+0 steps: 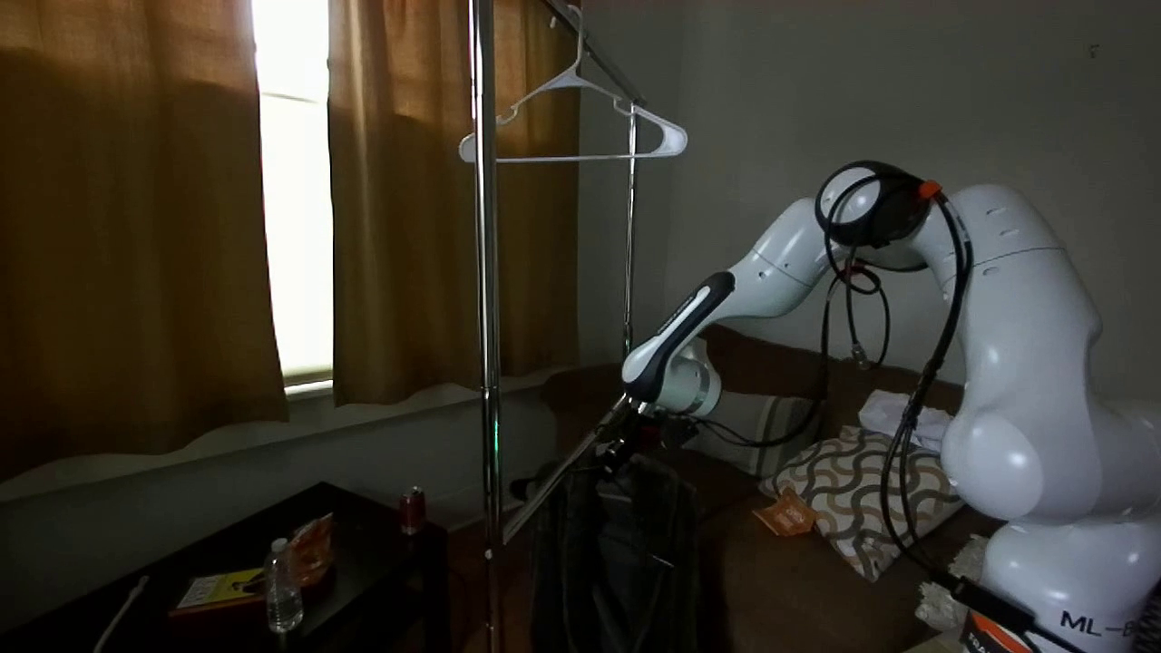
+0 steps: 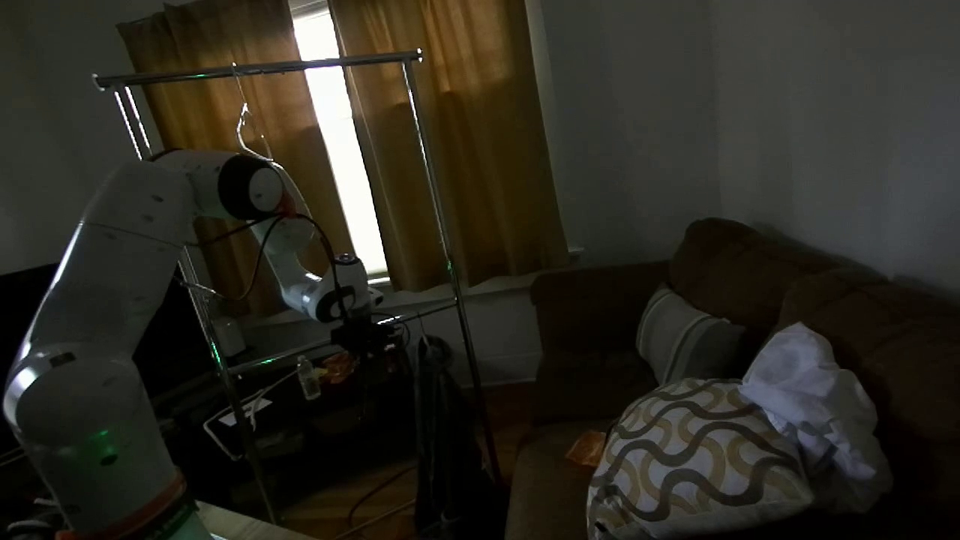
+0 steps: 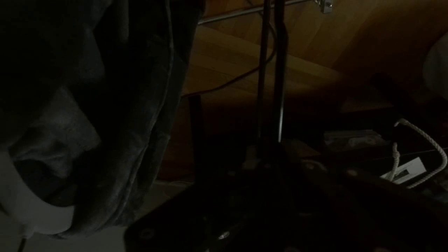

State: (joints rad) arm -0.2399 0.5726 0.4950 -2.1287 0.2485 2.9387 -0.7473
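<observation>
Here, fingers [image 1: 617, 453] closed; dark garment [image 1: 621, 558], hanging nearby

White arm [image 1: 1034, 345] with black elbow [image 1: 900, 216], 1 orange clip [image 1: 930, 190], looping black cables [image 1: 960, 268] and "ML-" lettering [image 1: 1085, 623].

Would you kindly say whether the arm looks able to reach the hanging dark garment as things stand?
Probably yes: in the wrist view the dark garment hangs close beside the claw, with nothing plainly between them. The claw is shut, so it would likely have to open first.
</observation>
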